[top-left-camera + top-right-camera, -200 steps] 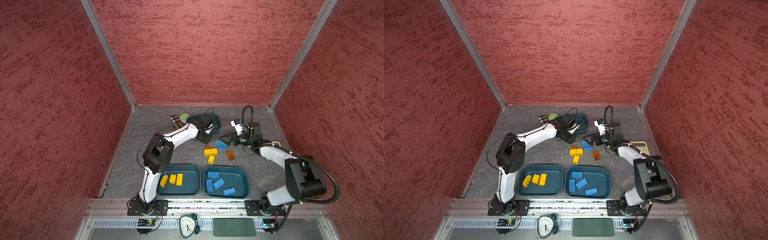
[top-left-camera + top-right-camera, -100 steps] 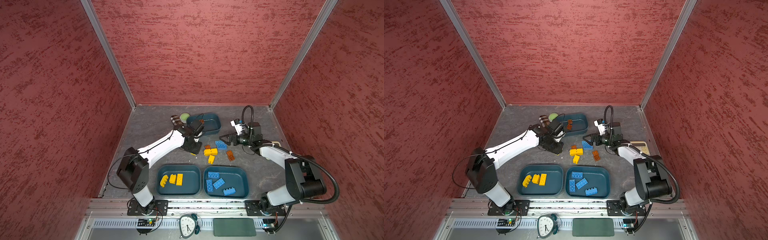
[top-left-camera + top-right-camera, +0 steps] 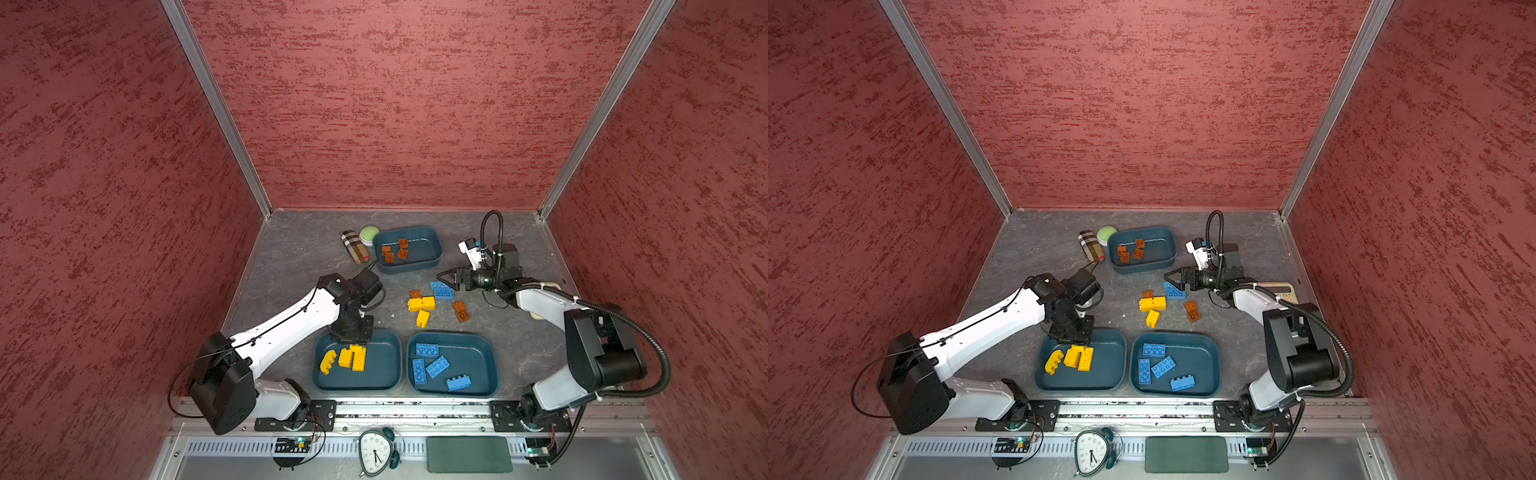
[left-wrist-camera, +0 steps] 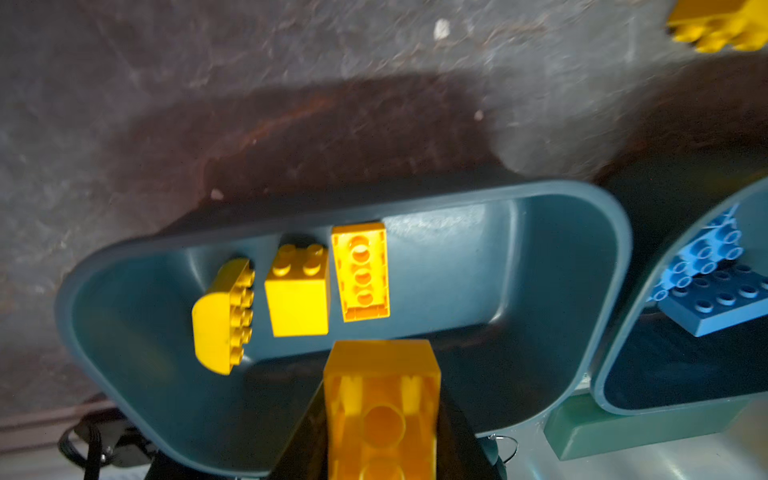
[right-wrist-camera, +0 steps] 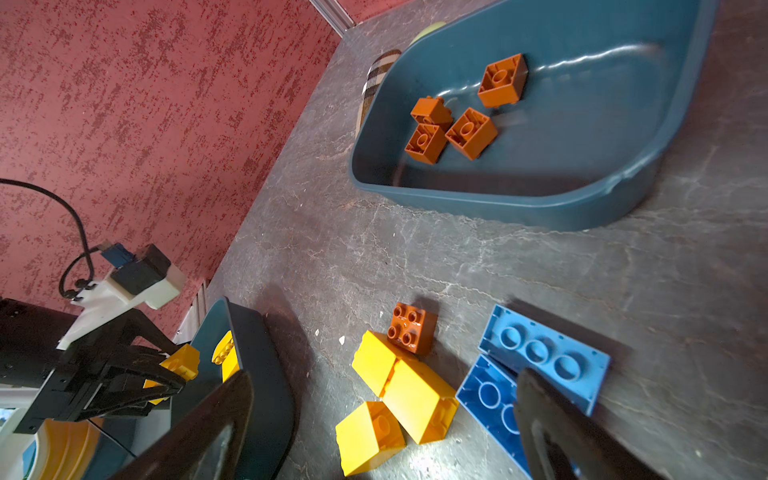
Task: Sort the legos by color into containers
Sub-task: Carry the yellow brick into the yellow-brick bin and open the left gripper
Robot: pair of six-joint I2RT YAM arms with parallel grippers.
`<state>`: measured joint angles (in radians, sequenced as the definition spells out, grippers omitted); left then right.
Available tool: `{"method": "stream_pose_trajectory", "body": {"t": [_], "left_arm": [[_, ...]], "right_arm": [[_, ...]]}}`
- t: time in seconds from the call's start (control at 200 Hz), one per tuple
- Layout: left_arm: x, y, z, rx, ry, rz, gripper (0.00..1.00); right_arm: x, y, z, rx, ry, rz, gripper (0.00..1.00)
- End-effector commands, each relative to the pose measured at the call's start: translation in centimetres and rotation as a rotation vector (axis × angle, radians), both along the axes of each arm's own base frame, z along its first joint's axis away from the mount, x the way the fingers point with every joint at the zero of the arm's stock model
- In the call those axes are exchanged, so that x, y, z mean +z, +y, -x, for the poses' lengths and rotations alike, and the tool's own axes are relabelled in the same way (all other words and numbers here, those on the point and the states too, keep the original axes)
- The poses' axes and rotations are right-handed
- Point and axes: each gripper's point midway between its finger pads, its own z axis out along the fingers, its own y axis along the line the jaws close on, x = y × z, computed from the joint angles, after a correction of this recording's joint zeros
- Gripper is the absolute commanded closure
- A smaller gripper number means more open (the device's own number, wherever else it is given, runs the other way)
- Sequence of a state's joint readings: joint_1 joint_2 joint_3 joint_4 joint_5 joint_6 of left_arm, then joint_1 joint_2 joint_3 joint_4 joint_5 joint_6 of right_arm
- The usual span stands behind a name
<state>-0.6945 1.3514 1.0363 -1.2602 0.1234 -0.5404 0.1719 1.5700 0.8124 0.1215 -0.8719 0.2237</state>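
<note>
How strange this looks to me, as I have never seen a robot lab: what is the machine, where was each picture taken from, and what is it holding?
These are two white-and-black robot arms bolted at the near edge of a grey stone-patterned tabletop. Two pictures look down from a camera head above; the other two come from cameras on the arms' wrists.

The job is sorting small studded plastic bricks by colour into three dark teal plastic tubs: one tub holds yellow ones, the next blue ones, the far one brown ones. A few yellow, blue and brown bricks lie loose in the middle.

The left pincer grips a yellow brick at the yellow tub's rim. The right pincer stands open and empty by the loose blue bricks.
</note>
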Motion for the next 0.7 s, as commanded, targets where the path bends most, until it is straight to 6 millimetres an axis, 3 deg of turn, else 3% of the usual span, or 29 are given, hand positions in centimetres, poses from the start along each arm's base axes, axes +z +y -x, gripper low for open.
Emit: {"method": "stream_pose_trajectory", "body": {"t": [0.0,0.195,0.396,0.541,0.696], "left_arm": [[-0.2,1.4,2.0,0.087,0.062,-0.036,0.71],[-1.8,3.1,4.3,0.143,0.111,-0.087,0.71],[-3.7,4.5,5.3,0.179,0.132,-0.138,0.7],[-4.8,4.0,5.2,0.182,0.14,-0.128,0.59],[-3.8,4.5,4.4,0.168,0.112,-0.152,0.46]], "right_arm": [[1.0,0.5,-0.4,0.034,-0.037,-0.001,0.01],[0.8,0.6,-0.5,0.047,-0.03,0.008,0.01],[1.2,0.8,-0.5,0.064,-0.037,0.01,0.01],[1.7,1.1,-0.3,0.078,-0.048,0.015,0.01],[2.1,1.4,0.3,0.096,-0.064,0.036,0.01]]}}
